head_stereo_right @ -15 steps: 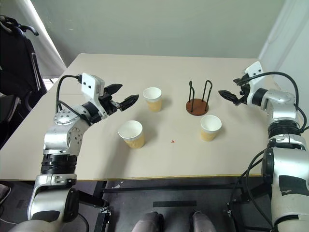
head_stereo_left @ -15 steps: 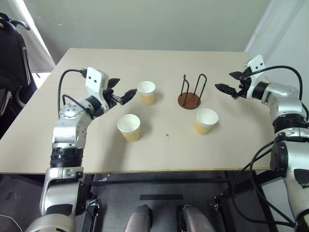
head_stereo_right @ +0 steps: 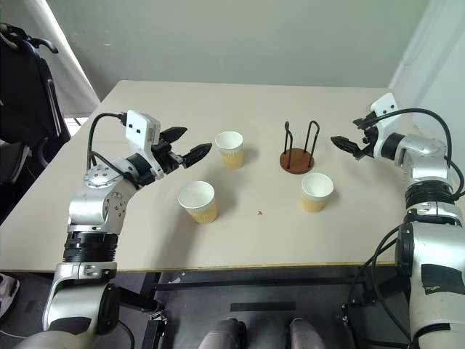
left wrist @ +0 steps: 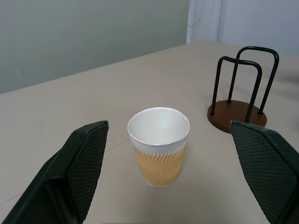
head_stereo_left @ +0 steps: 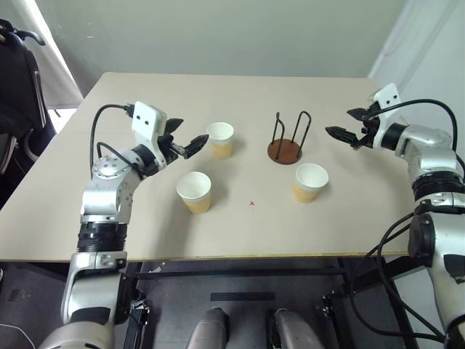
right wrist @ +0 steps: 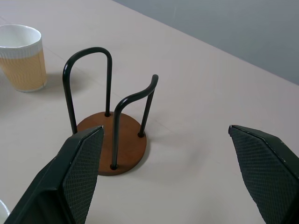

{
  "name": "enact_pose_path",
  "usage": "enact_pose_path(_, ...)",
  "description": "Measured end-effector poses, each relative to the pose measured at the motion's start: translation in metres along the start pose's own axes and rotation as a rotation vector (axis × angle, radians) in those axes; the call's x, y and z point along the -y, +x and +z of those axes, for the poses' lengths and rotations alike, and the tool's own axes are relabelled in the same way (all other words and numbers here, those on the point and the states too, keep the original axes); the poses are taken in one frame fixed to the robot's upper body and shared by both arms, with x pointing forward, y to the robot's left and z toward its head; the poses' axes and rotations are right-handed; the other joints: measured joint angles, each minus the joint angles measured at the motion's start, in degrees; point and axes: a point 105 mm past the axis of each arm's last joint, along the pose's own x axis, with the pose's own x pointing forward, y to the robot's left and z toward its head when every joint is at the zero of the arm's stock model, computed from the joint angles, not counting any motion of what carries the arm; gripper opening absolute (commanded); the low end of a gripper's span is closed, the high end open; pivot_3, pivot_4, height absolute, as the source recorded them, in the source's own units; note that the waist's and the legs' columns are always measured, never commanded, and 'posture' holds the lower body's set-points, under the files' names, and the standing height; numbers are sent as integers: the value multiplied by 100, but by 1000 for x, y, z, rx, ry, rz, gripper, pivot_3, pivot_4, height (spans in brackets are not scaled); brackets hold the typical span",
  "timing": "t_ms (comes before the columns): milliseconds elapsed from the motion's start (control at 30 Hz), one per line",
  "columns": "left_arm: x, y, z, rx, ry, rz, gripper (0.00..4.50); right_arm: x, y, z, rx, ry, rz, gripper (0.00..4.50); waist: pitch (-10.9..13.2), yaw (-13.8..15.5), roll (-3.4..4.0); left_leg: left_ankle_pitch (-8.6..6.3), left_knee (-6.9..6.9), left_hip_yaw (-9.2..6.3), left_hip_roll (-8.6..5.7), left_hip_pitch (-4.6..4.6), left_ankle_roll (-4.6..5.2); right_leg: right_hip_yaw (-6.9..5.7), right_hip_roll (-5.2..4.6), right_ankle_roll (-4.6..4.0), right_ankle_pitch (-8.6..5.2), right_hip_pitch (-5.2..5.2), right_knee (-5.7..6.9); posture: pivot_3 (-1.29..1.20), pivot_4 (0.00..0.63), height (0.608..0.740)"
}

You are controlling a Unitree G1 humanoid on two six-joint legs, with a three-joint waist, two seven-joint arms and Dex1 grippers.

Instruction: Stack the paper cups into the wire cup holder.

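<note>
Opening step of the stacking task, judged from the layout: none of the three paper cups is in the wire cup holder (head_stereo_left: 288, 138) yet, and the left gripper (head_stereo_left: 184, 139) is facing the far cup (head_stereo_left: 220, 139), which is standing upright on the table (head_stereo_left: 145, 218) just beyond its fingertips and squarely between them in the left wrist view. The left gripper is standing spread wide, holding nothing and touching nothing. The next move, by this reading, calls for an advance of the right gripper to the wire holder, then a closure there. The right gripper (head_stereo_left: 350, 125) is hovering beside the holder, apart from it, likewise spread wide and empty. The holder is sitting empty at mid-table, its wire loops upright on the brown disc. The near-left cup (head_stereo_left: 195, 192) and the near-right cup (head_stereo_left: 310, 182) are waiting upright, the latter just in front of the holder.
</note>
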Motion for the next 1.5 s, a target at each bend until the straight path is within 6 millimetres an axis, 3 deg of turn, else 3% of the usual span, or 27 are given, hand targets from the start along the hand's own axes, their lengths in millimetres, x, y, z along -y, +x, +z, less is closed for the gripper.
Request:
enact_pose_path(433,7,7,1,4,4,-39,4442,0,1,-12,-48,64,-18,4354,0,-2,0,0,0,0,0,0,0,0,0,0,0,0,0,0,150,740)
enact_pose_path(733,7,8,1,11,5,-40,4442,-30,26,-18,-76,130,86,4354,0,-25,0,0,0,0,2,1,0,0,1,0,0,0,0,0,150,740)
enact_pose_path(1500,4,6,2,7,14,-29,4442,-53,62,-6,-65,59,55,4354,0,-24,0,-1,-2,0,2,1,-1,-2,1,-4,-2,-2,0,0,150,740)
